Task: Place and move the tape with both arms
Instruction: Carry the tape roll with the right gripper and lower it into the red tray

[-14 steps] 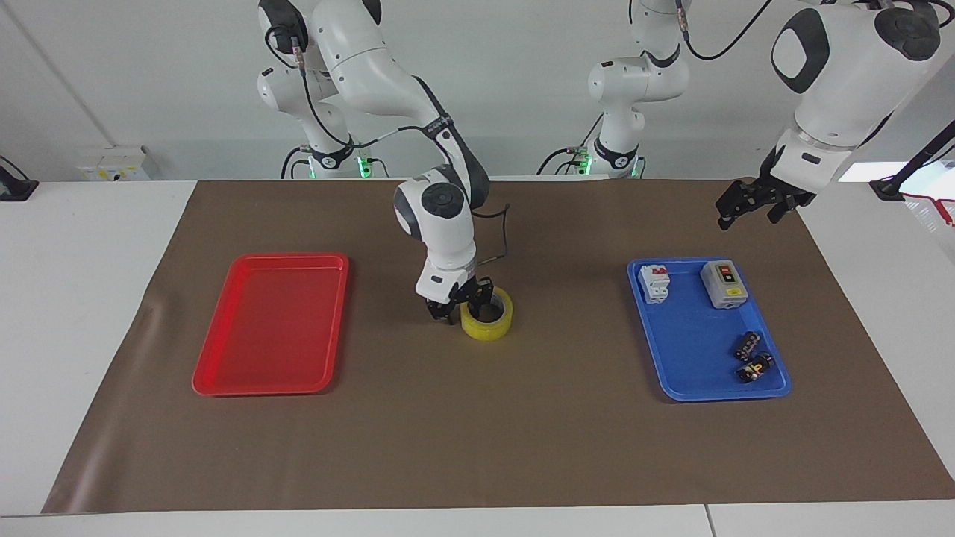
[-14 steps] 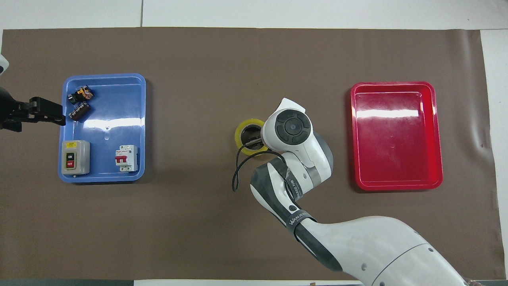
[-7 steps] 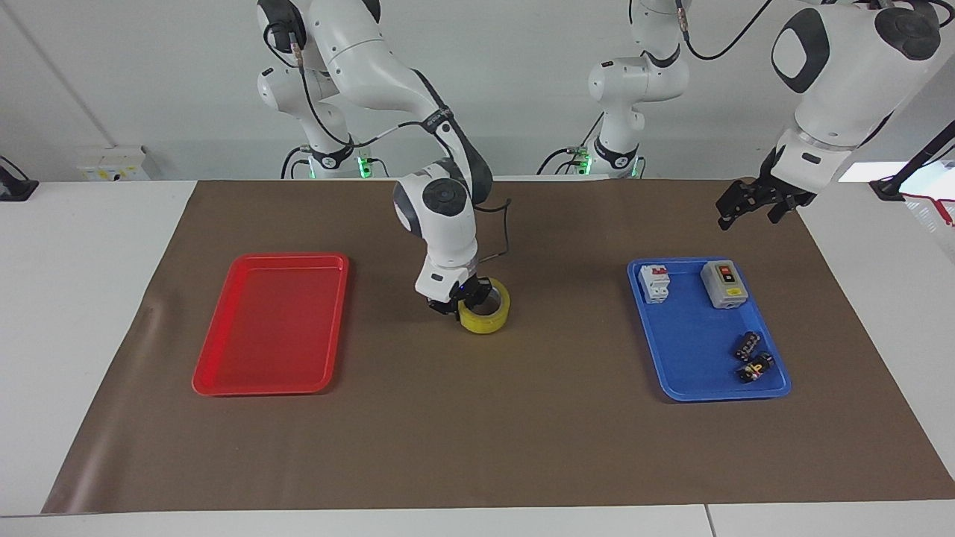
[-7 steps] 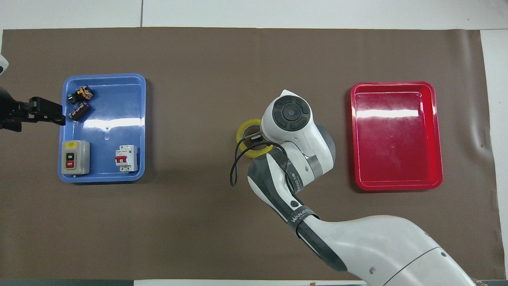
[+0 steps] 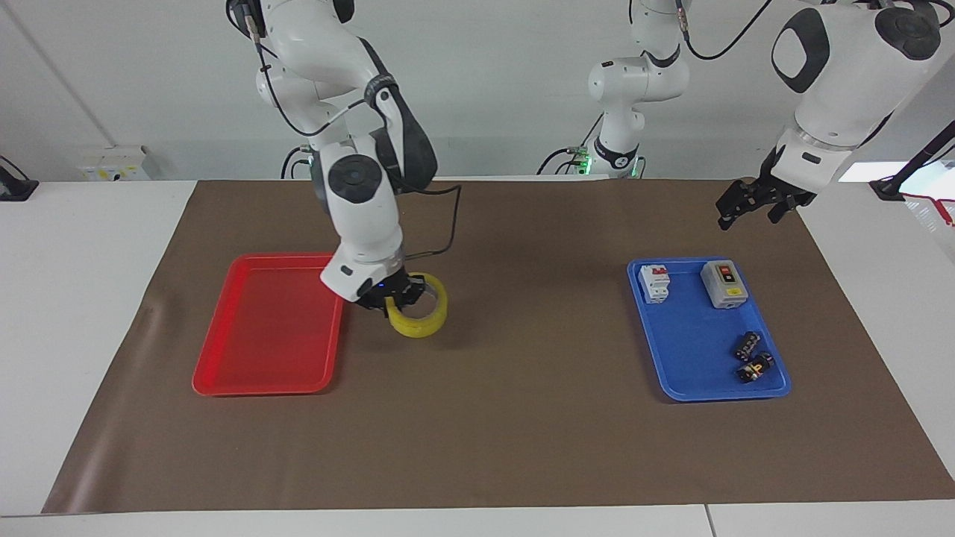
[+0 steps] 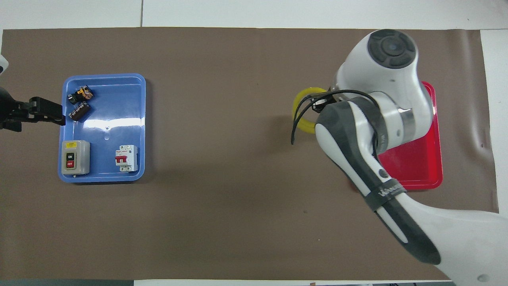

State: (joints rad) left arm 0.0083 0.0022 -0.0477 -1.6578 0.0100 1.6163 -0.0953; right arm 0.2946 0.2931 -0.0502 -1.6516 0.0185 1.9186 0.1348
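My right gripper clamps the tape beside the red tray; overhead my wrist hides the grip; left gripper open, waiting

A tray lies toward the right arm's end of the surface; another tray toward the left arm's end holds a switch box, circuit breaker and two small parts.

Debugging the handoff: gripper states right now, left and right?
Left gripper: open, empty, waiting in the air by the blue tray.
Right gripper: shut on the tape, lifted beside the red tray.
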